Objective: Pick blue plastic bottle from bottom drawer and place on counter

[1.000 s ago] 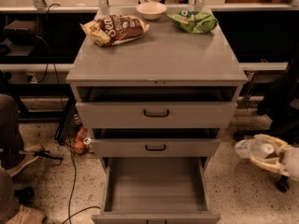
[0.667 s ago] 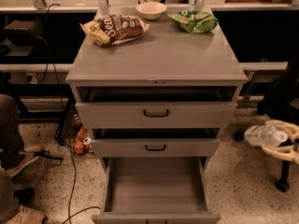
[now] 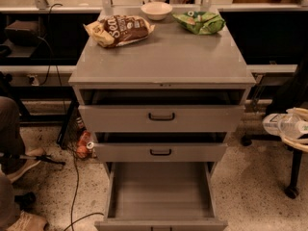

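Note:
My gripper point(image 3: 294, 129) is at the far right edge of the camera view, level with the middle drawer and to the right of the cabinet. Its cream fingers are shut on the blue plastic bottle point(image 3: 275, 124), a clear pale bottle lying sideways with its white cap pointing left. The bottom drawer point(image 3: 161, 194) is pulled out and shows a bare grey floor. The counter point(image 3: 163, 57) is the grey top of the cabinet, above and to the left of the gripper.
On the counter's far end lie a brown snack bag point(image 3: 120, 30), a white bowl point(image 3: 156, 10) and a green snack bag point(image 3: 199, 22). The two upper drawers point(image 3: 161, 117) stand slightly open. Cables and a person's legs point(image 3: 12, 129) are on the left.
My gripper with the bottle has risen from near floor level beside the bottom drawer to about the height of the middle drawer, staying at the right edge.

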`<state>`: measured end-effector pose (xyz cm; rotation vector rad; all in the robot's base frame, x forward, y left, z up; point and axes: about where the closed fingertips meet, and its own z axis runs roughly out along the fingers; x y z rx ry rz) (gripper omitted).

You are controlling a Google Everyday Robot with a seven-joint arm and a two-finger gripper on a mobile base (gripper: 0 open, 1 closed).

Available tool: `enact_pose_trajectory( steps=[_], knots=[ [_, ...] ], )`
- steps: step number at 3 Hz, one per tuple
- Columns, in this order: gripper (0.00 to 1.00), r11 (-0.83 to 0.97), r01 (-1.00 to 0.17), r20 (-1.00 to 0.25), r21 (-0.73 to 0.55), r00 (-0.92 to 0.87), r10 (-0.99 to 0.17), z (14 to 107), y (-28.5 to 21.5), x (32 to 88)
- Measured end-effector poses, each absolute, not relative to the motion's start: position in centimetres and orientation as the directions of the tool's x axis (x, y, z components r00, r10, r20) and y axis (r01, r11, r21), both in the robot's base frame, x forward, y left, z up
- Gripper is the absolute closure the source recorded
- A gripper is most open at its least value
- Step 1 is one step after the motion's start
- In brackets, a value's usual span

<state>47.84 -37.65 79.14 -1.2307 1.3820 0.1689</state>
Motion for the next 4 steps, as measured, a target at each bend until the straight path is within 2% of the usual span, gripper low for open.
enact_pose_trajectory(
  steps=[1,2,3,4],
  knots=[
    [1.0,0.413,-0.713,-0.777,-0.567,0.296,-0.556,79.4,-37.3,48.0],
    [1.0,0.294,-0.616,-0.611,-0.731,0.399,-0.684,84.0,-38.2,49.7],
    [1.0,0.168,-0.517,-0.44,-0.839,0.466,-0.768,88.2,-38.9,51.3],
    [1.0,0.05,-0.449,-0.303,-0.892,0.513,-0.803,91.7,-39.0,54.1]
  ],
)
